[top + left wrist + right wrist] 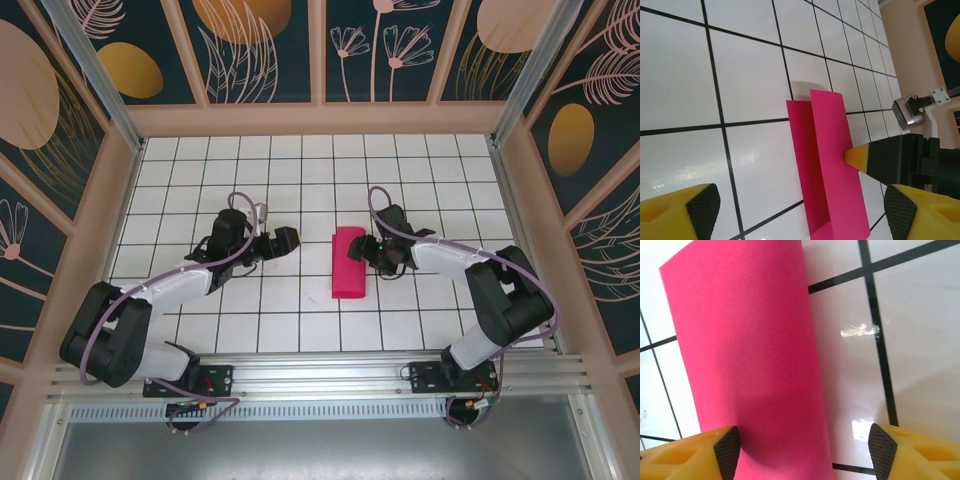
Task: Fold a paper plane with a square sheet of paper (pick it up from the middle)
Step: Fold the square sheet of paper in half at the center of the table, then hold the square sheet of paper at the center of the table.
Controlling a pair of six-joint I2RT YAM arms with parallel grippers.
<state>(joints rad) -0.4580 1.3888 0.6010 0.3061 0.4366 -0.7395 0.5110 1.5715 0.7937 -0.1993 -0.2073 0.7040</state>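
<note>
The square sheet of paper point(349, 262) lies folded into a long magenta-pink strip on the white tiles at the table's middle. Seen from the left wrist, the paper point(827, 160) has its upper flap slightly raised over the lower layer. My left gripper point(283, 240) stands open a tile to the left of the strip, with nothing between its fingers point(702, 210). My right gripper point(368, 250) is open at the strip's right long edge. In the right wrist view the gripper point(802, 452) straddles that edge of the paper point(750, 365), one finger over the paper, one over bare tile.
The tiled table point(300, 170) is boxed in by patterned walls point(320, 50) with wooden frames at the back and both sides. An aluminium rail point(320, 375) carrying both arm bases runs along the near edge. A yellow fingertip of the right gripper point(862, 157) touches the paper's edge.
</note>
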